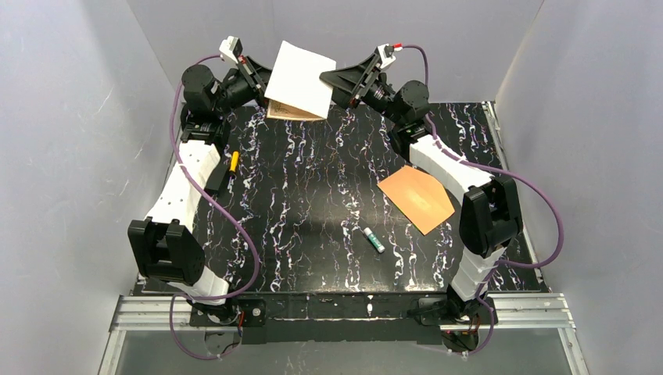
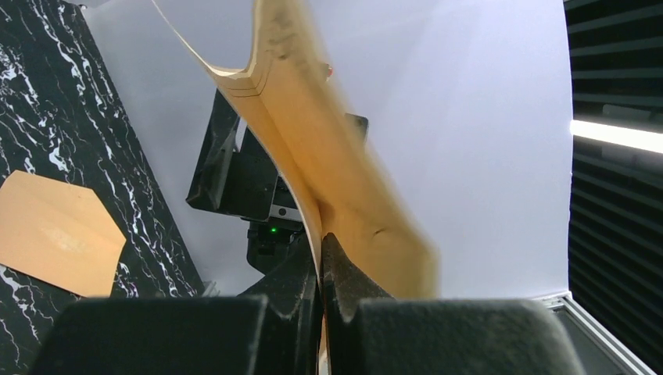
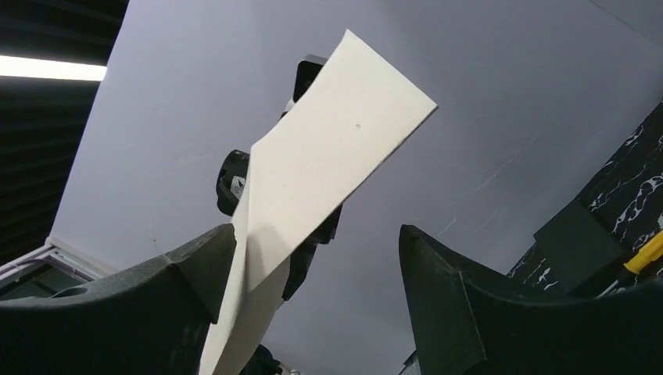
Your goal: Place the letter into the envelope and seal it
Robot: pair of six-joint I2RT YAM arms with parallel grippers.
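Top external view: the letter [image 1: 299, 80] is held aloft above the far edge of the surface [image 1: 313, 195], pale back up, between the left pincer [image 1: 263, 81] and the right pincer [image 1: 330, 78]. The left pincer is seen clamped on the sheet's edge in its wrist view, while the right pincer is shown spread apart, the sheet lying beside one finger only. The envelope [image 1: 417, 198] is laid flat on the right of the surface, well apart from the letter.
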